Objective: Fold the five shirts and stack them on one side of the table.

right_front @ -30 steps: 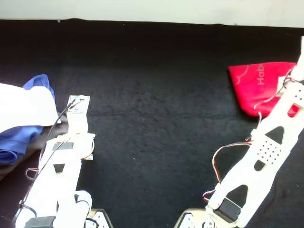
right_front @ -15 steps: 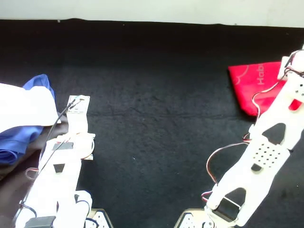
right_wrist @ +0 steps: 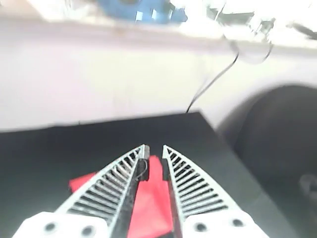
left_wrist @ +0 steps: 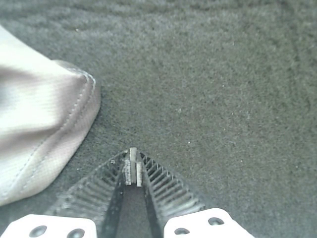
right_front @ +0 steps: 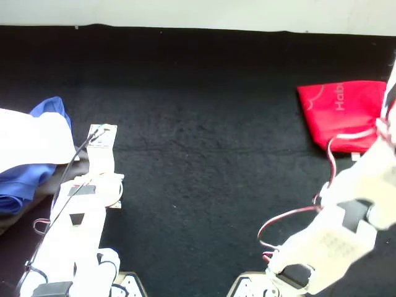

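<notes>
A folded red shirt (right_front: pixel 342 113) lies flat at the table's right side; in the right wrist view the red shirt (right_wrist: pixel 148 201) shows below and past the fingers. My right gripper (right_wrist: pixel 154 148) hangs high above it, open by a narrow gap, holding nothing. The right arm (right_front: pixel 346 213) is raised near the right edge. A white shirt (right_front: pixel 31 141) lies over a crumpled blue shirt (right_front: pixel 21 180) at the left edge. My left gripper (left_wrist: pixel 132 161) is shut and empty, low over the cloth beside a corner of the white shirt (left_wrist: pixel 39 124). The left arm (right_front: pixel 93 185) stands just right of the pile.
A black cloth (right_front: pixel 204 136) covers the table, bare across the middle. A pale wall (right_wrist: pixel 99 84) lies beyond the table's far edge (right_front: pixel 198 28). Red wires (right_front: pixel 291 216) loop beside the right arm.
The right arm has lifted and drawn back from the red shirt toward the near edge. The red shirt stays flat. The left arm has not moved.
</notes>
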Motion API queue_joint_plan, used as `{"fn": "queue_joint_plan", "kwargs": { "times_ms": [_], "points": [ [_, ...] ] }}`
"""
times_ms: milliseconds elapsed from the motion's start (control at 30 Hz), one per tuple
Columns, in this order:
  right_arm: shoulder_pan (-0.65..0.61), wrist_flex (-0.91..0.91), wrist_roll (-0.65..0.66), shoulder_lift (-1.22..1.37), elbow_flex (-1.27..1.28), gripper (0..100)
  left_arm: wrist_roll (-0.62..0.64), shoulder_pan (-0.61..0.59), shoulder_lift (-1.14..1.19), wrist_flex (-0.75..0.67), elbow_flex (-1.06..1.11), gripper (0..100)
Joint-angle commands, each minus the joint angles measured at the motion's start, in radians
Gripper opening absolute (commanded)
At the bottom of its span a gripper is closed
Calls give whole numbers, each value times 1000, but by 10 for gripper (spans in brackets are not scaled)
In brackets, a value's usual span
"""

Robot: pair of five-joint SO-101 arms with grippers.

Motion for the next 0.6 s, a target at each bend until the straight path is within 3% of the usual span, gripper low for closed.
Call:
{"fn": "queue_joint_plan", "kwargs": {
  "times_ms": [0,133,300,567],
  "points": [
    [-12,15,-8,-148,-90,59,-11,4,-2,-12,2,9],
    [-28,15,-26,-297,153,59,-11,4,-2,-12,2,9],
    [-93,12,-114,-556,736,59,-11,4,-2,-12,2,9],
    [-384,-77,-238,-975,1696,59,-11,4,-2,-12,2,9]
  ]
}}
